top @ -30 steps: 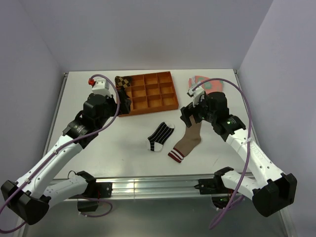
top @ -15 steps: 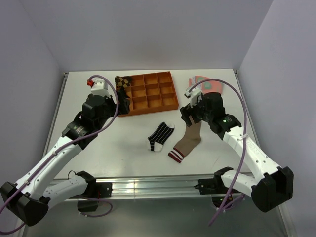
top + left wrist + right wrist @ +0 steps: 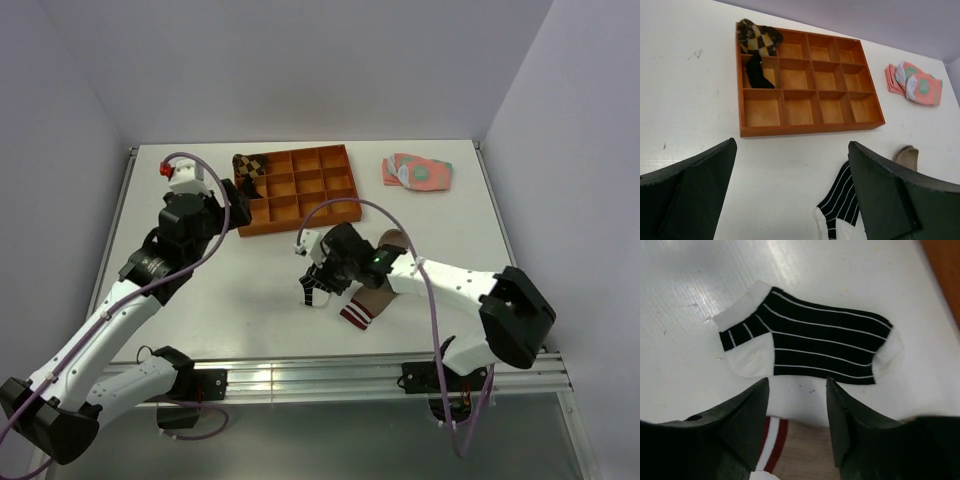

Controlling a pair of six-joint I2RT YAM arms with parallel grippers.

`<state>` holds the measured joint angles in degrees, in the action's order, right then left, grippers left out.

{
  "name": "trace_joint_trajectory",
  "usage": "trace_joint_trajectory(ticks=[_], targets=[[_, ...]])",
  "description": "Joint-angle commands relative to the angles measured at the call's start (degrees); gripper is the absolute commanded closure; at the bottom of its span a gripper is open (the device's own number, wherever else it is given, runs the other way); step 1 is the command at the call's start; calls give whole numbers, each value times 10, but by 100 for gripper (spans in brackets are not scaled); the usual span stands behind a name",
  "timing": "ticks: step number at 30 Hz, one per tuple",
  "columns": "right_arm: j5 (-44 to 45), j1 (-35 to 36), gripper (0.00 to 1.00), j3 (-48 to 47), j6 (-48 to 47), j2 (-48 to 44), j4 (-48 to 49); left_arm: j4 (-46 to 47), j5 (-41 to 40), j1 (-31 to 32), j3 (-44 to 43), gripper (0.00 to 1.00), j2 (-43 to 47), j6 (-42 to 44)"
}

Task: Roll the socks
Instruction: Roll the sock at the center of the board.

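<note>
The short black sock with thin white stripes [image 3: 805, 337] lies flat on the white table; it also shows in the left wrist view [image 3: 840, 205] and, partly hidden, in the top view [image 3: 311, 295]. The tan-brown sock [image 3: 375, 298] lies just right of it, its maroon-and-white cuff [image 3: 771, 440] near the black sock's heel. My right gripper [image 3: 797, 385] is open and empty, low over the strip of table between the two socks [image 3: 320, 282]. My left gripper [image 3: 792, 150] is open and empty, raised near the tray's front left corner [image 3: 240, 207].
An orange compartment tray [image 3: 300, 197] stands at the back centre with a brown checkered rolled sock [image 3: 250, 164] and a small black item [image 3: 757, 72] in its left cells. Flat pink-and-green socks [image 3: 417, 171] lie at the back right.
My right arm has swung left from above the tan sock's toe to the middle, now low over the two socks. My left gripper has drawn slightly back and left.
</note>
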<state>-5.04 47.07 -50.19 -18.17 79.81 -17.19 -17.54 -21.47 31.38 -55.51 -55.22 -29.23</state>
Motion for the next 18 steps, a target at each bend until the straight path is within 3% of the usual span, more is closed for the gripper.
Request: trace_joint_trajectory(ticks=[1, 6, 18], targets=[[36, 31, 46, -19, 1, 41, 27, 12, -26, -30, 1, 1, 33, -21], [45, 74, 58, -34, 9, 83, 27, 13, -23, -55, 5, 1, 43, -32], [49, 131, 61, -90, 33, 148, 15, 8, -6, -74, 0, 1, 41, -35]])
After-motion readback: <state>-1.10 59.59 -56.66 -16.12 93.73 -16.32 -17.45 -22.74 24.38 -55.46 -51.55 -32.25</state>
